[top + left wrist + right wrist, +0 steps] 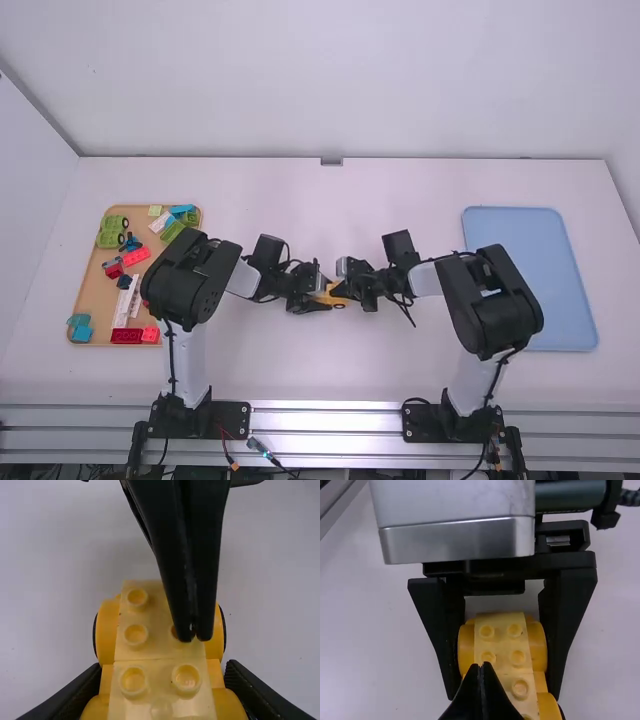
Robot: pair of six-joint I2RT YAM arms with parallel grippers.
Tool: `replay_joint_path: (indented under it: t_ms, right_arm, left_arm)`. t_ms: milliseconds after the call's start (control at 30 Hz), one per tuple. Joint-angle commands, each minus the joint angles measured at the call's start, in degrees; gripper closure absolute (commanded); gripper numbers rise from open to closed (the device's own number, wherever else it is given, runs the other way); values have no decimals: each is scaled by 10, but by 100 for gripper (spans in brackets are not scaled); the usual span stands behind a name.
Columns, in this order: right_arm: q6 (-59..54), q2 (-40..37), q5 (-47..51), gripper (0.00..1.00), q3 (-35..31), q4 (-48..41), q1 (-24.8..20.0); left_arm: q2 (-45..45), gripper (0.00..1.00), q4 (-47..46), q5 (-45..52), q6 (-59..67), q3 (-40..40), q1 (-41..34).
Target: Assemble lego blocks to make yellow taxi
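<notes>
Near the table's middle, my left gripper [322, 298] holds the yellow taxi [336, 298]; my right gripper [340, 289] meets it from the other side. In the left wrist view the left gripper [162, 685] grips the sides of the taxi [126, 652], which has pale yellow studded pieces on top and dark wheel edges at its sides. The right gripper's joined fingertips [192, 615] are over a stud, seemingly touching it. In the right wrist view the right gripper [482, 669] is shut, its tips over the studded top of the taxi [518, 658]; nothing shows between them.
A tan tray [92, 298] at the left holds green, blue, red, pink and white blocks, partly behind the left arm. A blue tray [562, 300] lies at the right, partly behind the right arm.
</notes>
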Motion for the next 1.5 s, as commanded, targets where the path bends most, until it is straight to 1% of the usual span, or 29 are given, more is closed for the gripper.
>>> replay_joint_path:
  t_ms: [0,200,333,433,500,533,600,633,700,733,833,867,900,967,1000,1033,1067,1133,1267,1333,1367,1400,1433,1467]
  right_arm:
    - [3,24,132,100,-11,-13,0]
    - [3,24,121,100,-11,-24,-22]
    - [3,24,137,100,-11,-45,-25]
    - [1,24,128,100,-10,-42,-25]
    - [1,24,90,100,-7,-16,-28]
    - [1,24,86,100,-6,-14,-29]
    - [1,14,30,100,2,2,-38]
    - [-4,-3,-9,100,4,5,-46]
    - [-17,-25,-47,100,7,5,-54]
    - [-31,-50,-82,100,11,1,-63]
    - [-19,-86,-92,100,22,1,-78]
    - [-2,-98,-80,91,24,1,-81]
    - [6,-103,-73,78,25,1,-83]
    - [73,-136,-3,34,26,-8,-86]
    - [94,-146,25,15,26,-17,-86]
    - [107,-152,43,3,26,-23,-85]
    - [131,-162,85,1,26,-40,-85]
    - [145,-169,121,1,26,-61,-86]
    - [160,-171,150,1,26,-101,-86]
    - [159,-171,150,1,26,-117,-86]
    - [155,-171,150,1,26,-122,-86]
    - [151,-171,150,1,26,-126,-85]
    - [151,-171,150,1,26,-129,-85]
    - [152,-171,150,1,26,-129,-85]
  left_arm:
    - [4,71,-5,-11,3,2,-6]
    - [4,72,-5,-11,3,2,-6]
    - [4,72,-4,-11,3,2,-6]
    - [4,72,-5,-11,3,3,-6]
    - [4,72,-5,-11,3,4,-6]
    - [4,72,-5,-11,3,4,-6]
    - [4,72,-5,-11,2,4,-6]
    - [4,72,-5,-11,2,4,-6]
    - [4,73,-5,-11,3,4,-6]
    - [4,72,-4,-12,3,4,-6]
    - [4,71,-4,-12,3,4,-6]
    - [4,70,-4,-12,2,4,-6]
    - [4,69,-3,-12,2,4,-6]
    - [4,66,-1,-12,2,4,-6]
    - [4,66,0,-12,2,4,-6]
    - [4,66,1,-11,2,4,-6]
    - [4,62,4,-12,-2,4,-6]
    - [4,59,12,-14,-18,4,-6]
    - [4,50,22,-32,-33,4,-6]
    - [4,39,18,-45,-33,6,-6]
    - [4,35,14,-48,-32,8,-6]
    - [4,33,12,-48,-32,9,-6]
    - [4,28,7,-48,-32,12,-6]
    - [4,25,4,-48,-32,14,-6]
